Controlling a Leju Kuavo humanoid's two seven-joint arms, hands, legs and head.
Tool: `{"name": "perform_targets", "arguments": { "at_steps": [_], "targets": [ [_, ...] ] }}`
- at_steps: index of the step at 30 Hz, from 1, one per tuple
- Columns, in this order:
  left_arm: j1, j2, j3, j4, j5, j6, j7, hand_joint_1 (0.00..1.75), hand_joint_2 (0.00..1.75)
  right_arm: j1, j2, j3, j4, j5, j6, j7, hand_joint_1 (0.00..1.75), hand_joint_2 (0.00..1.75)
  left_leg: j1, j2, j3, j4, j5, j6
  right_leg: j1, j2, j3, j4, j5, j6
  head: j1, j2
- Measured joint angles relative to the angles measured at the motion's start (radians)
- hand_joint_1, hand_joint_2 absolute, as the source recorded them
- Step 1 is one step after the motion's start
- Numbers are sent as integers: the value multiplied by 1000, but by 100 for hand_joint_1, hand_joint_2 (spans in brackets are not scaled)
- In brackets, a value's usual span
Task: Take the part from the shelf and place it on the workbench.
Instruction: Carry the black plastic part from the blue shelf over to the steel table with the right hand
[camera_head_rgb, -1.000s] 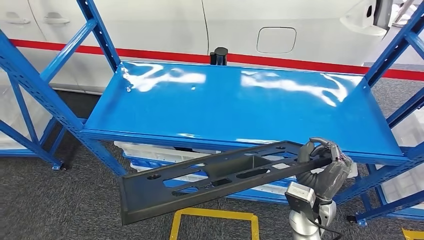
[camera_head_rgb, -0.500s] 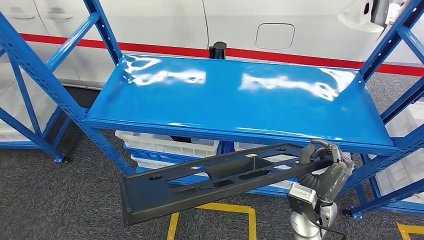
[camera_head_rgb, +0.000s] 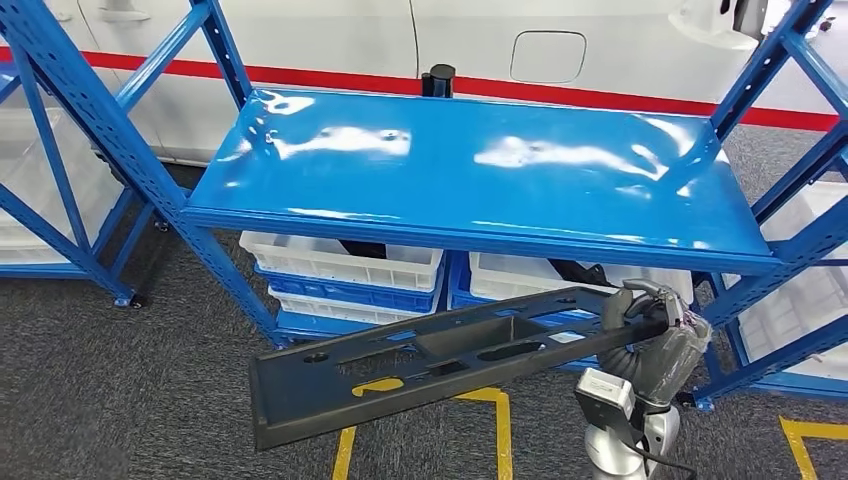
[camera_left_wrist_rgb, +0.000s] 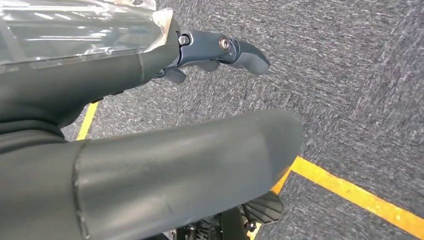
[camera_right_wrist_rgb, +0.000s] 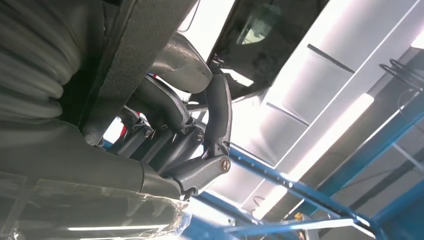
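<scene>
the blue shelf (camera_head_rgb: 480, 170) spans most of the head view, its glossy top board bare of parts and catching the light. under that board, white bins (camera_head_rgb: 340, 265) sit on the lower level, toward the shelf's left and right front corners. behind the shelf's back edge runs a white vehicle body (camera_head_rgb: 300, 35) with a red stripe, and a small black post (camera_head_rgb: 437, 80) stands at the middle of that back edge. grey carpet marked with yellow tape (camera_head_rgb: 500, 425) covers the floor in front.

the part (camera_head_rgb: 440, 360), a long dark slotted panel, is off the shelf. it hangs in the air in front of the shelf's front edge and below the top board, over the carpet and tape, its far end sloping down toward the left of the head view.

the right hand (camera_head_rgb: 655, 335) holds the part by its right end, fingers (camera_right_wrist_rgb: 217, 112) wrapped over the panel's edge in the right wrist view.

the left hand (camera_left_wrist_rgb: 220, 50) appears in the left wrist view over carpet, a finger extended and nothing visibly in it; whether the rest of the hand is spread or curled i cannot tell.

as a judgement, the taking is done: the part is lifted clear and carried one-handed. what remains is bringing it to the workbench and setting it down.
</scene>
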Motion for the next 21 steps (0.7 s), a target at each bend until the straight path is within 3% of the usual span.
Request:
{"name": "perform_targets", "arguments": {
  "at_steps": [2, 3, 4, 6, 7, 8, 9, 10, 12, 14, 15, 17, 18, 19, 21],
  "targets": [
    [1, 1, 0, 0, -1, -4, 0, 0, 0, 0, -1, -2, 0, 0, 0, 0, 175, 175, 2, -2, -5, 3, 4, -11, -4, -1, -16, 2, 11, -17, -1, 0],
    [1, 1, 0, 0, -1, -5, 0, 0, 0, -1, -2, -3, 1, 0, 0, 0, 175, 175, 4, -4, -12, 16, -14, -17, -7, -2, -22, 2, 18, -27, -2, 0],
    [1, 2, 1, 0, -1, -6, 0, 0, 0, -2, -2, -4, 1, 0, 0, 0, 175, 175, 6, -5, -23, 46, -50, -24, -11, -4, -30, 2, 27, -38, -2, 0],
    [1, 2, 1, 0, -1, -8, 0, 0, 0, -4, -2, -5, 3, -1, 0, 0, 175, 175, 11, -7, -60, 166, -152, -35, -12, -7, -50, 3, 48, -50, -4, 0],
    [1, 2, 2, 0, -1, -9, 0, 0, 0, -5, -3, -5, 6, -3, 0, 0, 175, 175, 13, -8, -76, 233, -189, -40, -11, -8, -63, 4, 58, -50, -4, 0],
    [1, 3, 4, 0, -1, -10, 0, 0, 0, -6, -4, -6, 9, -6, 0, 0, 175, 175, 15, -8, -83, 282, -204, -43, -11, -8, -76, 7, 68, -48, -4, 0],
    [1, 3, 5, 0, -1, -11, 0, 0, 0, -8, -5, -6, 14, -10, 0, 0, 175, 175, 18, -8, -73, 297, -196, -44, -11, -8, -89, 11, 77, -46, -4, 0],
    [1, 3, 6, 0, 0, -11, 0, 0, 0, -10, -7, -6, 19, -12, 0, 0, 175, 175, 19, -8, -42, 270, -173, -44, -11, -8, -103, 16, 84, -43, -4, 0],
    [0, 4, 8, 0, 0, -11, 0, 0, 0, -15, -9, -6, 26, -15, 0, 0, 175, 175, 21, -9, 60, 133, -135, -39, -11, -7, -126, 29, 94, -35, -5, 0],
    [-2, 5, 8, 0, 1, -11, -1, 0, 0, -20, -10, -6, 30, -16, 0, 0, 175, 175, 17, -11, 130, 23, -132, -28, -8, -8, -138, 35, 104, -21, -3, 0],
    [-2, 5, 8, 0, 1, -11, -1, 0, 0, -23, -11, -6, 31, -16, 0, 0, 175, 175, 13, -12, 138, 4, -136, -22, -7, -9, -141, 36, 110, -14, -3, 0],
    [-2, 5, 9, 0, 1, -11, -1, 0, 0, -27, -12, -6, 35, -16, 0, 0, 175, 175, 9, -10, 126, -2, -121, -5, -8, -10, -147, 34, 123, 1, -2, 0],
    [-2, 5, 9, 0, 1, -11, -2, 0, 0, -28, -14, -7, 37, -17, 0, 0, 175, 175, 9, -7, 117, -6, -110, 5, -8, -10, -156, 41, 116, 4, -3, 0],
    [-3, 5, 9, 0, 2, -11, -2, 0, 0, -29, -15, -7, 39, -18, 0, 0, 175, 175, 10, -4, 106, -10, -96, 15, -8, -9, -170, 65, 91, 2, 0, 0],
    [-4, 4, 9, 0, 3, -9, -2, 0, 0, -33, -19, -7, 45, -21, 0, 0, 175, 175, 10, 0, 76, -13, -70, 26, -8, -6, -207, 167, 4, -10, 3, 0]
  ]
}}
